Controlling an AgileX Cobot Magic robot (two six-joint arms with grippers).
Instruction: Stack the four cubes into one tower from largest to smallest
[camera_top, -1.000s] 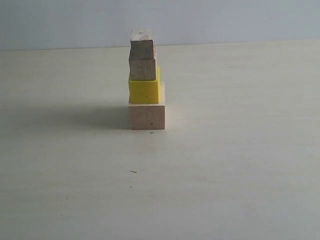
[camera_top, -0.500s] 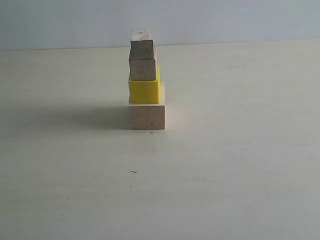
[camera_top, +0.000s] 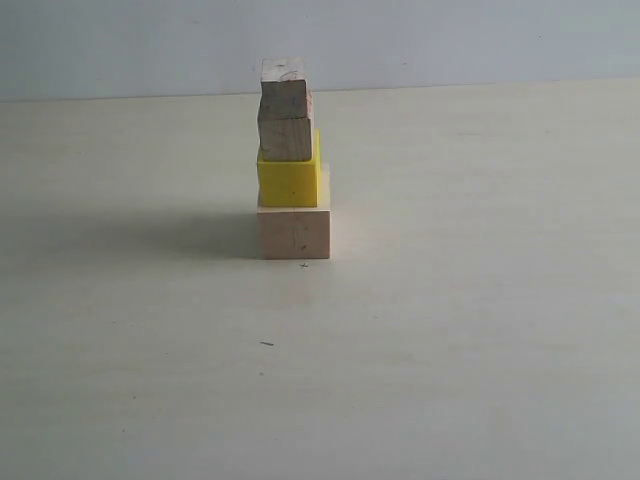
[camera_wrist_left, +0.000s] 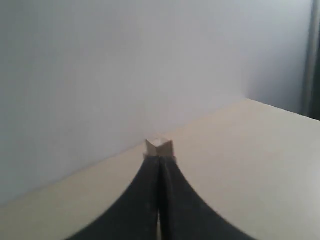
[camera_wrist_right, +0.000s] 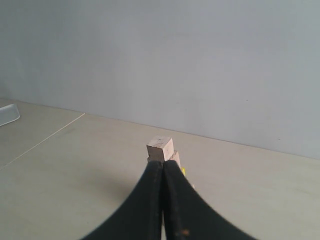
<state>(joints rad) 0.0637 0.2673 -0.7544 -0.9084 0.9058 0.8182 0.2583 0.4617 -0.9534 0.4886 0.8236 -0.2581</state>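
The tower stands in one column on the pale table (camera_top: 450, 330). A large pale wood cube (camera_top: 294, 232) is at the bottom. On it sits the yellow cube (camera_top: 288, 182), then a medium wood cube (camera_top: 285, 138), then the small wood cube (camera_top: 284, 79) on top. No arm shows in the exterior view. My left gripper (camera_wrist_left: 159, 159) is shut and empty, far from the stack, with only the small cube (camera_wrist_left: 159, 147) peeking above its tips. My right gripper (camera_wrist_right: 163, 164) is shut and empty too, with the small cube (camera_wrist_right: 160, 148) visible beyond its tips.
A grey wall runs behind the table's far edge (camera_top: 480, 84). A white object (camera_wrist_right: 7, 114) lies far off at one edge of the right wrist view. A tiny dark speck (camera_top: 266, 344) lies on the table in front of the tower.
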